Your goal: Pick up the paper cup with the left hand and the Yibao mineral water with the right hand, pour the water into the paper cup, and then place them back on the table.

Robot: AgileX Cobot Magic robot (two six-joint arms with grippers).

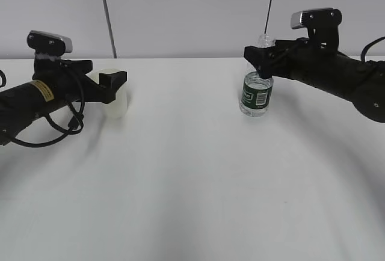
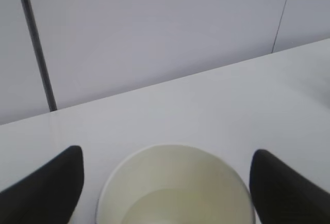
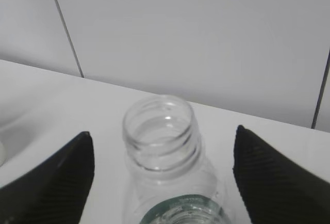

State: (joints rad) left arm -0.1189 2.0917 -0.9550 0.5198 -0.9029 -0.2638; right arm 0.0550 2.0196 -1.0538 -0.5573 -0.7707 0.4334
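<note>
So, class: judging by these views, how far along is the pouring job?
Done: both open grippers straddle their targets, left gripper around the paper cup, right gripper around the uncapped water bottle. In hand: neither is clamped yet. Left: grasping, lifting, pouring, setting both down.

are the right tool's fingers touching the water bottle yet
Apart. In the right wrist view the bottle stands between the two fingers, with white table visible on both sides of its neck, so the open tool has not closed on it.
</note>
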